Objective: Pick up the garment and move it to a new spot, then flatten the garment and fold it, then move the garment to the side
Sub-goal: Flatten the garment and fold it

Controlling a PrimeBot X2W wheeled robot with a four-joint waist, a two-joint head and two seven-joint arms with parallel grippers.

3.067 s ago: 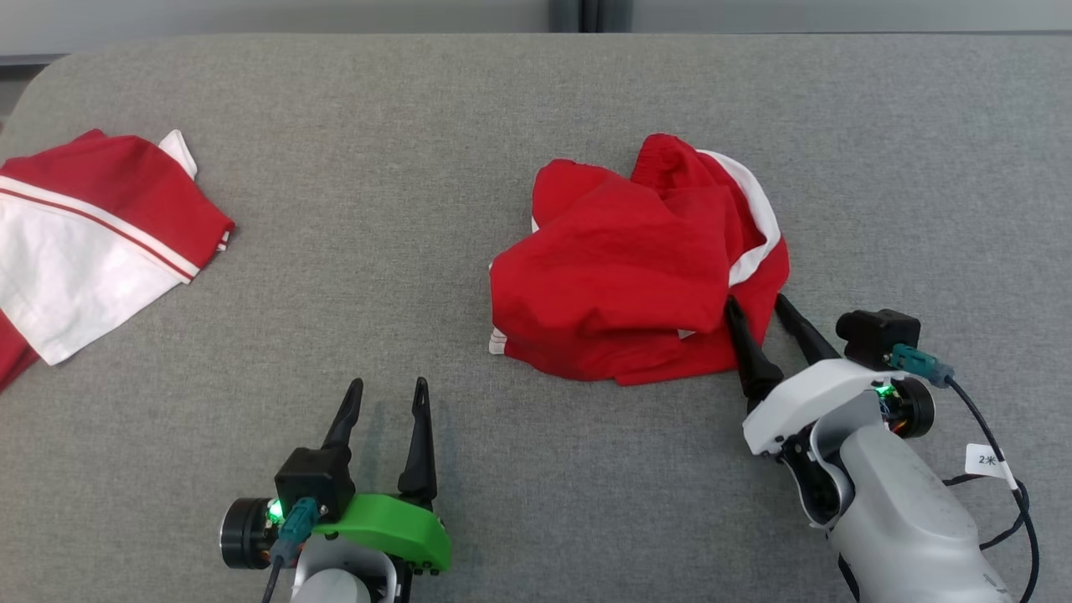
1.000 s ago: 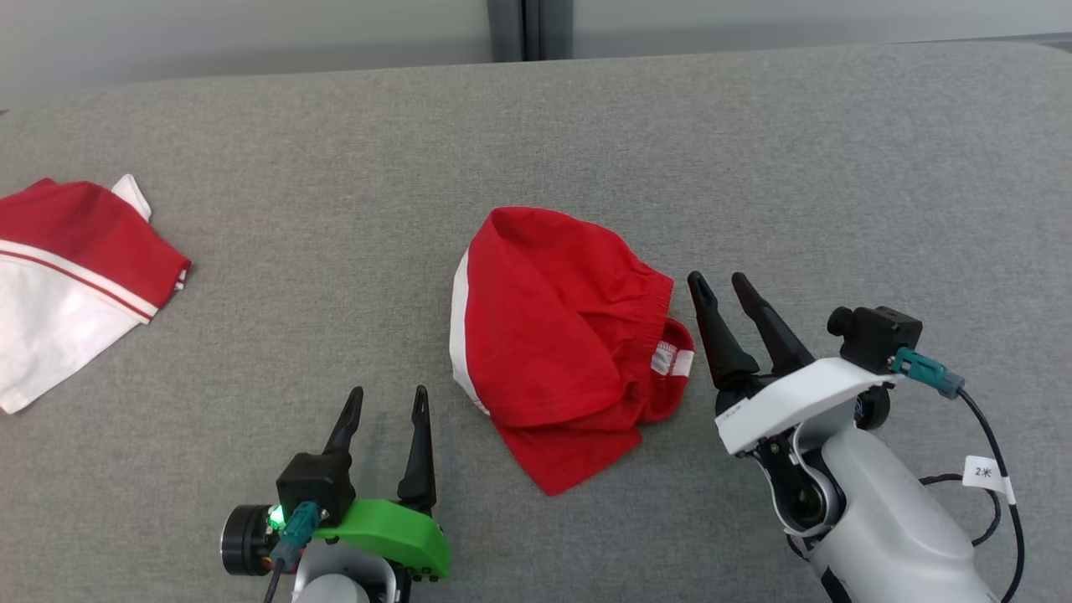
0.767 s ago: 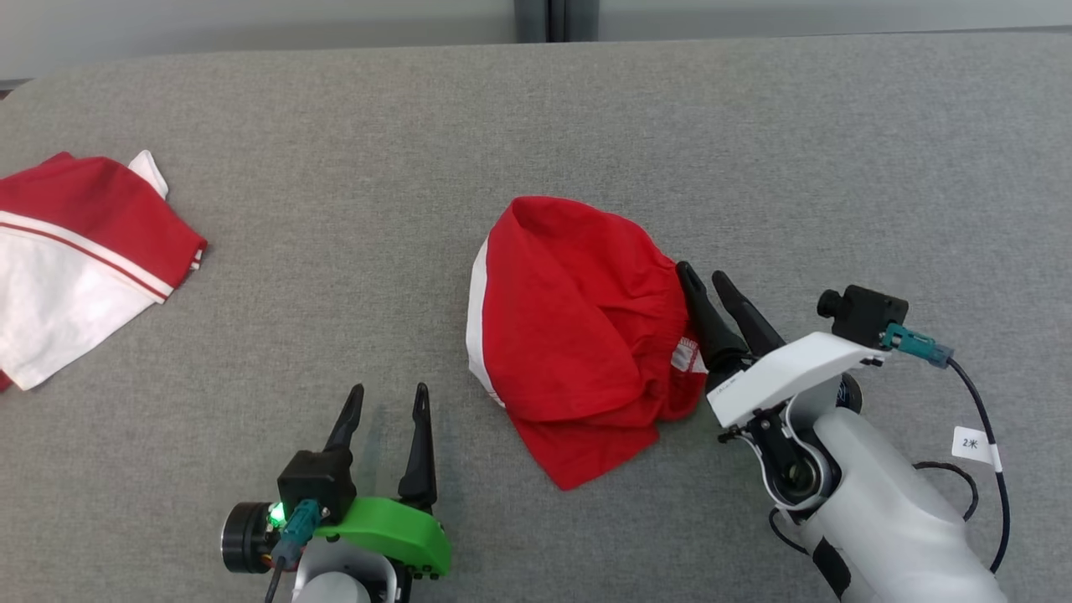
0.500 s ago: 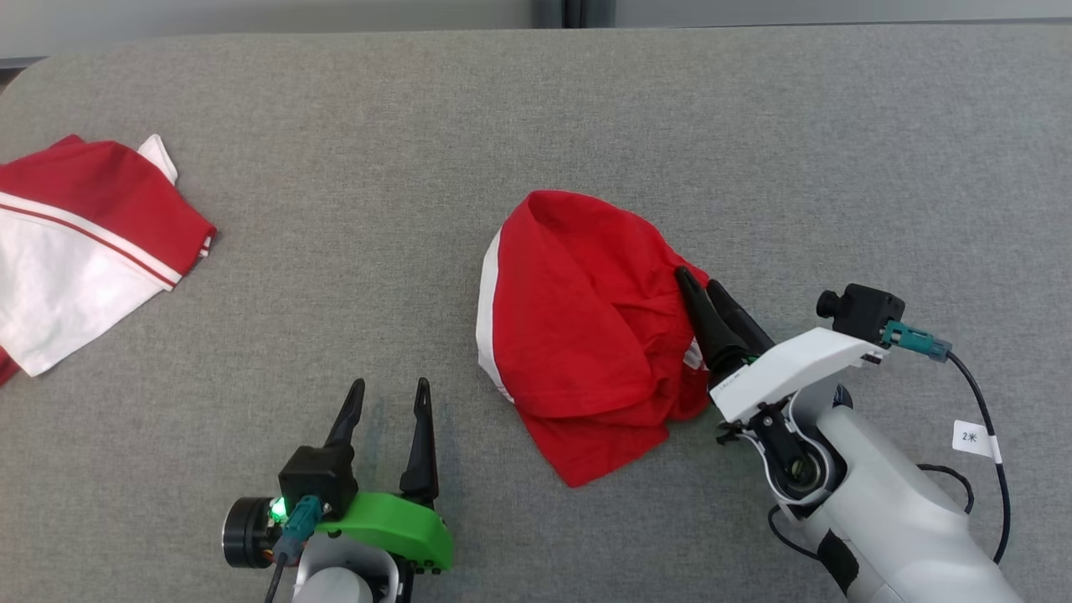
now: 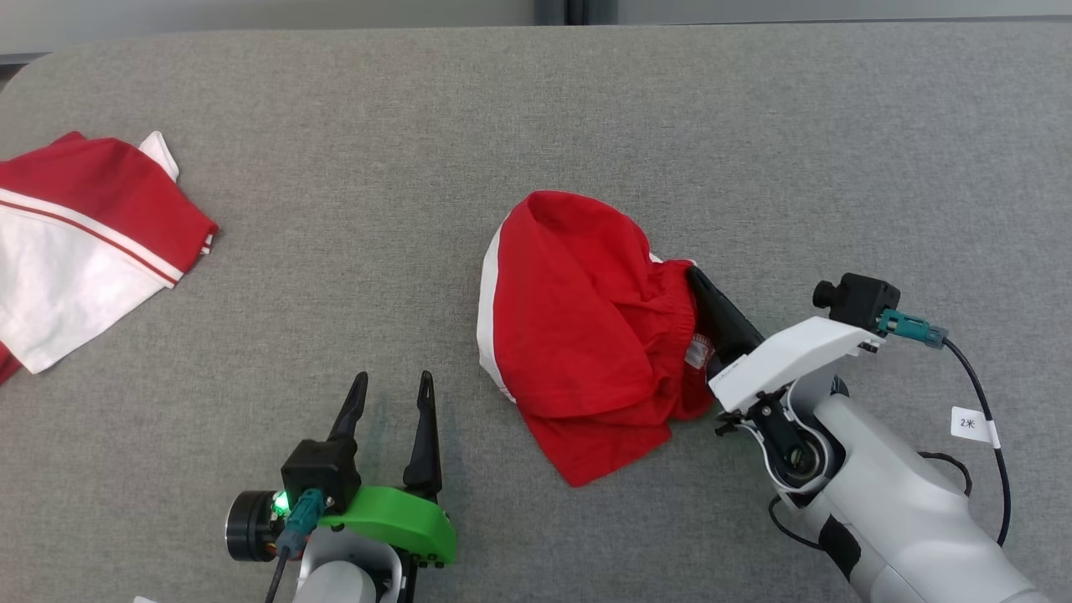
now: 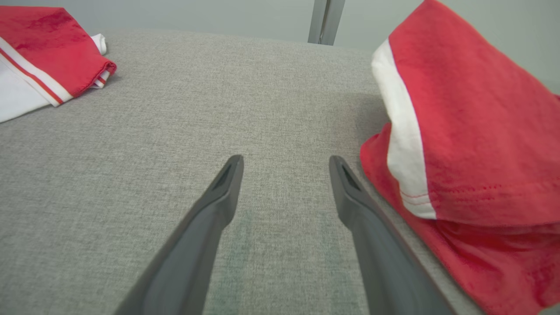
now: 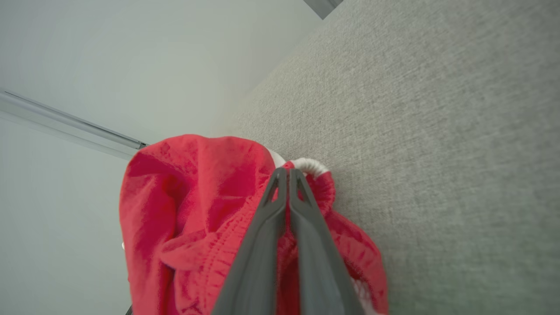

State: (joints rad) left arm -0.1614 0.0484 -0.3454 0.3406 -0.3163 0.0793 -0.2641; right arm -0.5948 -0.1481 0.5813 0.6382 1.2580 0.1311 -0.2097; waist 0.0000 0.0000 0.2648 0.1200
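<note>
The garment (image 5: pixel 578 335) is a pair of red shorts with a white side stripe, bunched at the middle of the grey surface (image 5: pixel 536 109). My right gripper (image 5: pixel 693 274) is shut on its gathered waistband at the right edge. The right wrist view shows the two fingers pressed together on the red elastic band (image 7: pixel 286 174), with cloth (image 7: pixel 188 210) hanging to the left. My left gripper (image 5: pixel 394 385) stands open low in the head view, a short way left of the shorts. In the left wrist view its fingers (image 6: pixel 227 183) frame bare fabric, the garment (image 6: pixel 472 144) rising to their right.
Another red and white garment (image 5: pixel 84 243) lies folded at the far left edge, also seen as a red and white garment (image 6: pixel 39 65) in the left wrist view. A cable with a white tag (image 5: pixel 976 423) trails from my right wrist. A wall (image 7: pixel 109 65) stands behind the surface.
My right gripper moved left to the shorts' waistband and closed on it, drawing the cloth up slightly. The left gripper stayed open and still. Between earlier frames the camera shifted.
</note>
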